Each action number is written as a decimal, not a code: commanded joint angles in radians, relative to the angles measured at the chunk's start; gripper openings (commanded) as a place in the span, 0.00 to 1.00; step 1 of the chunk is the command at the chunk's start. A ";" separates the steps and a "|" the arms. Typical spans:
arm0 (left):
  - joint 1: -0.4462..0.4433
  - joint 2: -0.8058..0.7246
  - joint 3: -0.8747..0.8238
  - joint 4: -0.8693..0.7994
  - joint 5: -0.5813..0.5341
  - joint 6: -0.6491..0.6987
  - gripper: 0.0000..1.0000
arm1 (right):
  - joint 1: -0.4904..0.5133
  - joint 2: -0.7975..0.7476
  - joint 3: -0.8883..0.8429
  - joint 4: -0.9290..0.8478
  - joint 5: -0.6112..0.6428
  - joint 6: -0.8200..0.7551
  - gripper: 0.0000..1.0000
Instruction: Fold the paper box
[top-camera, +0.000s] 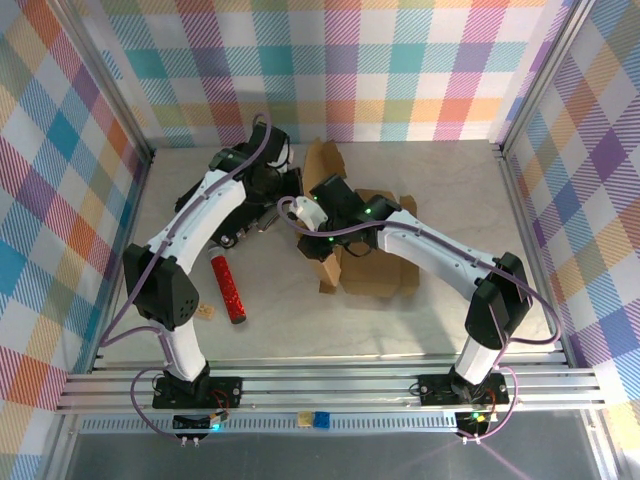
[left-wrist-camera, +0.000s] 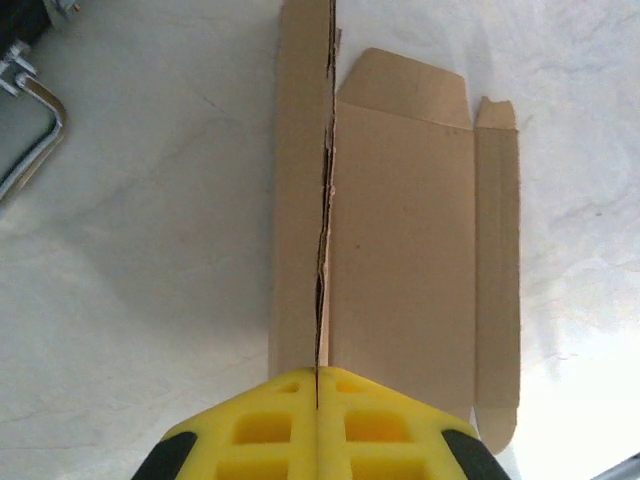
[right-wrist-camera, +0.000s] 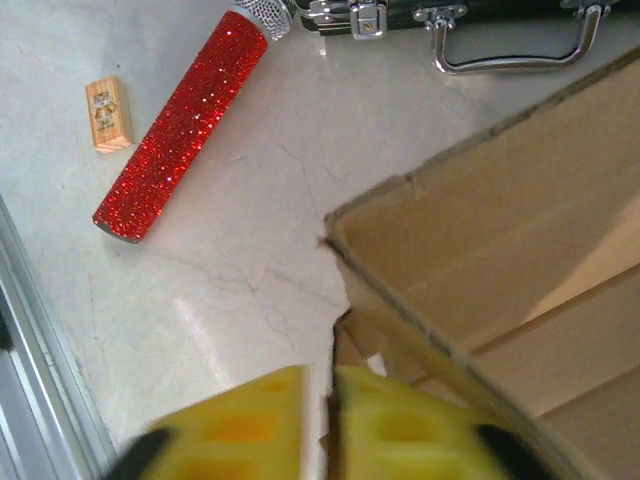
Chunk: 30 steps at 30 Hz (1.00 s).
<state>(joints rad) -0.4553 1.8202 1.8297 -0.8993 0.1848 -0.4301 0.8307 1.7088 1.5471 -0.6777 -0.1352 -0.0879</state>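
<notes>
While the left gripper (left-wrist-camera: 317, 385) clamps a raised flap (left-wrist-camera: 300, 200) of the paper box (left-wrist-camera: 400, 250), whether the right gripper (right-wrist-camera: 318, 400) grips its corner is unclear; the flap likely needs creasing inward.

Bare table (top-camera: 290, 325) lies between glitter tube (top-camera: 228, 290) and paper box (top-camera: 378, 272).

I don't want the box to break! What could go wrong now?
The left end effector pinches a thin flap edge of the brown corrugated cardboard box. That edge looks ragged, so pulling hard might tear it. The right end effector seems slightly open beside the box, so the box could slide. The red glittery tube lies close and might get bumped.
</notes>
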 joint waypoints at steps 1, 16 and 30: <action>-0.042 0.002 0.025 -0.097 -0.067 0.103 0.00 | -0.009 -0.064 0.039 0.056 0.014 0.096 0.49; -0.094 0.060 0.172 -0.170 -0.191 0.363 0.00 | -0.240 -0.330 0.013 0.105 0.125 0.620 0.80; -0.226 0.058 0.161 -0.112 -0.375 0.557 0.00 | -0.398 0.110 0.383 -0.052 -0.194 1.228 0.72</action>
<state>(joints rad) -0.6693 1.8774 1.9739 -1.0187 -0.1287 0.0696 0.4313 1.7622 1.8641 -0.6987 -0.2150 0.9974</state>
